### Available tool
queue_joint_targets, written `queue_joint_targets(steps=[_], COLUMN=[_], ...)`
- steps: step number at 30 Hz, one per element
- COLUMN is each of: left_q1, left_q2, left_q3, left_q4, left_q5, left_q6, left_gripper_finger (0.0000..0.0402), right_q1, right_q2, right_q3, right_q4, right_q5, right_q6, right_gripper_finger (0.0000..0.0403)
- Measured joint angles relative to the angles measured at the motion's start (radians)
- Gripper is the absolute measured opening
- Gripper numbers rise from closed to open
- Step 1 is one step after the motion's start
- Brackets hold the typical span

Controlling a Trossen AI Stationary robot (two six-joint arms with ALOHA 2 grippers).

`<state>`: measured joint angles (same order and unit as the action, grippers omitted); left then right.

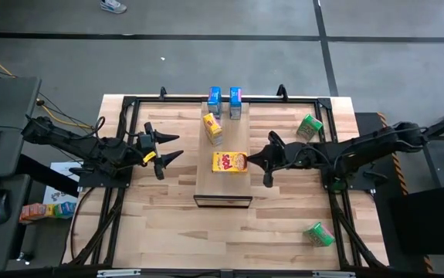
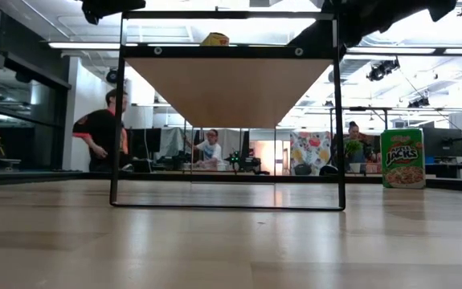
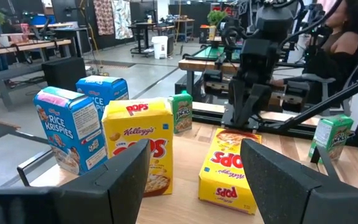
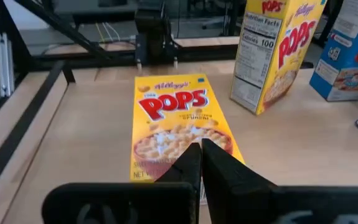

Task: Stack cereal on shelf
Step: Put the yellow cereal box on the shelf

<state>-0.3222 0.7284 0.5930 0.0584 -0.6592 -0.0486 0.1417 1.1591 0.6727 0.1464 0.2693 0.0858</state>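
Left gripper (image 1: 166, 150): sitting just off the left side of the shelf, over the striped table, fingers spread wide and holding nothing. In its own wrist view you're looking between the two dark fingers (image 3: 119, 180) straight at the boxes.

Shelf (image 1: 223, 188): the pale board on a black frame, running down the middle of the table. From the low view it's showing as a raised board (image 2: 229, 88) on thin black legs.

Blue boxes: two of them standing upright side by side at the far end of the shelf, one (image 1: 215, 102) just left of the other (image 1: 235, 103).

Standing yellow box (image 1: 212, 127): standing on the shelf just in front of the blue pair, turned at a bit of an angle.

Flat yellow box (image 1: 229, 161): lying face up in the middle of the shelf, on its own, a little nearer than the standing one. In the right wrist view the Pops front (image 4: 177, 127) is facing up.

Right gripper (image 1: 249, 161): reaching in from the right side, fingers pressed together with nothing between them, tips right at the right-hand end of the flat yellow box. Can't tell if they're actually touching it.

Green boxes: both sitting on the table, off the shelf. One (image 1: 309, 127) is by the far right corner, the other (image 1: 319, 234) near the front right.

People in the room: a few are showing behind the table in the low view, too far off to say much.
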Motion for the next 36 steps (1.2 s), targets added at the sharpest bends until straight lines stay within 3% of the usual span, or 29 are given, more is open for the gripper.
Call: queue_joint_targets(steps=[18, 36], left_q1=[0.0, 0.0], left_q2=[0.0, 0.0], left_q3=[-0.001, -0.001], left_q4=[-0.001, -0.008], left_q5=[0.0, 0.0], left_q6=[0.0, 0.0], left_gripper_finger=[0.0243, 0.0243], right_q1=[0.001, 0.005], right_q2=[0.076, 0.052], right_q3=[-0.001, 0.003], right_q4=[0.094, -0.03], right_q5=[-0.013, 0.019], right_q6=[0.04, 0.064], right_gripper_finger=[0.0, 0.0])
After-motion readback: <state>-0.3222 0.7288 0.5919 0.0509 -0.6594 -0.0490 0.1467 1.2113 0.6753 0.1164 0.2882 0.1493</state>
